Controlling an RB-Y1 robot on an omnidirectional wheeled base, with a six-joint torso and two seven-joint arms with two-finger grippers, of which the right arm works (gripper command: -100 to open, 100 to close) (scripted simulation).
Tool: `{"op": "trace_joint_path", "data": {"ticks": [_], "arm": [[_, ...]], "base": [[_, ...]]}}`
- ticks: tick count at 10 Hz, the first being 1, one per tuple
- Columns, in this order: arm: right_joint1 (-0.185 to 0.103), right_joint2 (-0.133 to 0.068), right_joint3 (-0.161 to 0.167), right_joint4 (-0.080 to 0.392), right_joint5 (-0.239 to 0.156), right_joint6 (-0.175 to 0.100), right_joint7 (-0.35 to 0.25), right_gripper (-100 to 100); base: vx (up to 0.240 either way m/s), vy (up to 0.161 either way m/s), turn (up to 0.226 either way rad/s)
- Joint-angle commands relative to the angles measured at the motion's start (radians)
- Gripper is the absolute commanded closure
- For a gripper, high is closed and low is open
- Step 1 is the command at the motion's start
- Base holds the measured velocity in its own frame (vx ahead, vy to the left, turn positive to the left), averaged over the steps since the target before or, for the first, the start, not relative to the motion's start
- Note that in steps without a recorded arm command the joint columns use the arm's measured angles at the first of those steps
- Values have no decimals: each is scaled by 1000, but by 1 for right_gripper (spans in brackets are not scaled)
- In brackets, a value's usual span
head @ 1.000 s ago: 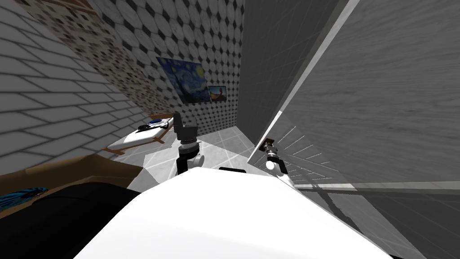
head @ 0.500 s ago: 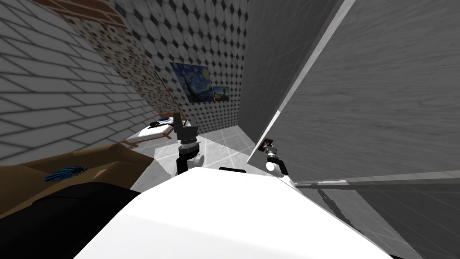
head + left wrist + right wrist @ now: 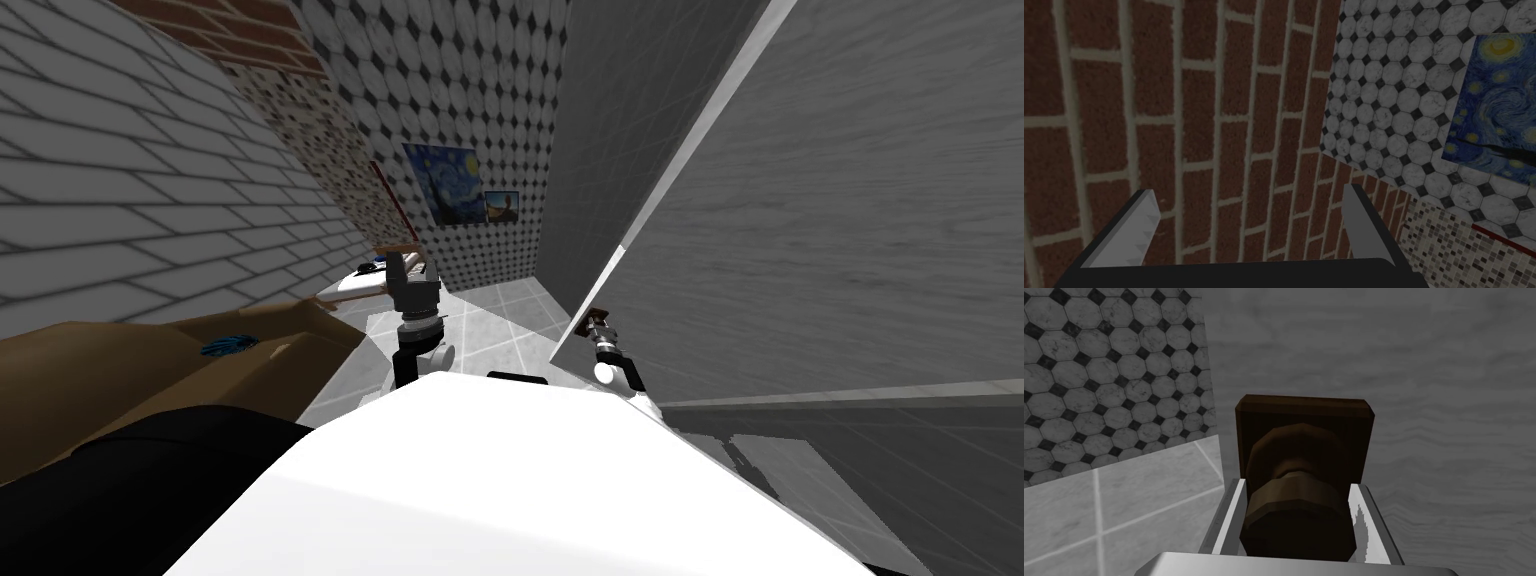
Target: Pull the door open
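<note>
Knob (image 3: 1296, 498), dark brown on square plate (image 3: 1304, 408), sits near free edge of grey door (image 3: 1434, 398). Right gripper (image 3: 1298, 484) on it, fingers (image 3: 1231, 518) pressing knob's two sides. Tiled floor (image 3: 1124, 503) shows past door's edge. Left gripper (image 3: 1249, 190) raised well left of door, fingers spread wide apart.

A pale brick wall (image 3: 120, 200) stands left, red brick (image 3: 235, 35) above it. An octagon-tiled wall (image 3: 470, 90) ahead bears a starry painting (image 3: 452, 183) and a small picture (image 3: 502, 206). The floor (image 3: 500, 325) is grey tile; brown furniture (image 3: 100, 360) lies left
</note>
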Motion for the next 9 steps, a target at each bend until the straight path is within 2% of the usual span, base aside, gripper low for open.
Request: {"op": "trace_joint_path", "data": {"ticks": [1,6,7,8,9], "arm": [[12,-13,17,-10,-6,-8,-6,100],[36,-52,55,-32,-21,-29,-25,100],[33,-49,50,-29,-19,-25,-22,100],[42,-63,66,-34,-17,-32,-36,100],[44,-67,69,-36,-16,-35,-40,100]], "base": [[-208,-49,137],[-201,-35,115],[-88,-8,22],[-143,-24,109],[-177,-31,122]]}}
